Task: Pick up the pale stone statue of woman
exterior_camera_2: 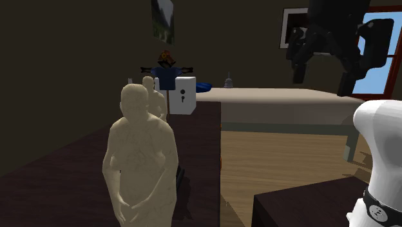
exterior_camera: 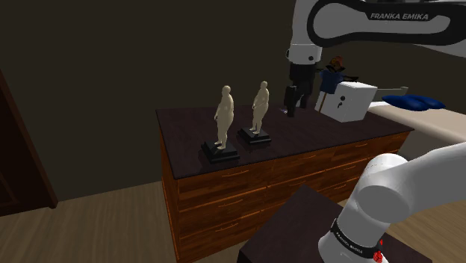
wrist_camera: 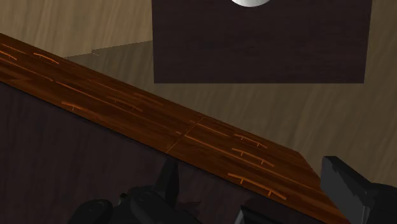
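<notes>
Shoulder view: the pale statue (exterior_camera: 225, 112) stands upright on the counter (exterior_camera: 187, 123) at frame centre, a second statue (exterior_camera: 261, 107) just right of it. Further right hangs the end effector (exterior_camera: 293, 104), fingers apart and empty, so it must reach left.

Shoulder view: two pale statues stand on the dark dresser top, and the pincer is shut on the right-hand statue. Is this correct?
No. In the shoulder view the pincer hangs apart from the right-hand statue and holds nothing. The rest is correct.

Wooden dresser (exterior_camera: 321, 133), pale statue (exterior_camera: 224, 113), second statue (exterior_camera: 261, 107), white box (exterior_camera: 353, 102), doll (exterior_camera: 332, 75)
</notes>
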`<act>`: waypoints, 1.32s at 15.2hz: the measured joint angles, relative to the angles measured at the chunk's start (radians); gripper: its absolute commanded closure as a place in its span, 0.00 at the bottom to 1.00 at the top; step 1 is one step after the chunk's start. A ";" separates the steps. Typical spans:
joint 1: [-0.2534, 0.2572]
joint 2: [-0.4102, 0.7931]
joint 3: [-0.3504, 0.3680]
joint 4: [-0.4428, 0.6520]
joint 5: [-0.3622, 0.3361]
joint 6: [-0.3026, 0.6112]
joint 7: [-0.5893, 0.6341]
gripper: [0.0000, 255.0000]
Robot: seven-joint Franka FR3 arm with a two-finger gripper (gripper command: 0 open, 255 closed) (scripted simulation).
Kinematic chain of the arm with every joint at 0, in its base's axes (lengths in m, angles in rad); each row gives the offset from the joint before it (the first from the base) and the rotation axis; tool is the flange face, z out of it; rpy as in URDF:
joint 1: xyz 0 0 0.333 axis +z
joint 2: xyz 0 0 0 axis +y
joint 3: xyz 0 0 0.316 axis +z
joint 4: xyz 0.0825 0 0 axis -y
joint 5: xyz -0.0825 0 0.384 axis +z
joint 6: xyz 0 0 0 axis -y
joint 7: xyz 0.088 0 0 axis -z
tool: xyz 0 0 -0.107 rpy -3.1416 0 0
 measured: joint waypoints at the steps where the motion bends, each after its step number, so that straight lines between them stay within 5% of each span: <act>1: 0.000 0.000 0.000 0.000 0.000 0.000 0.000 0.00; 7: -0.031 0.157 -0.049 0.103 -0.037 0.071 -0.035 0.00; 20: -0.100 0.600 -0.170 0.540 -0.062 0.132 -0.157 0.00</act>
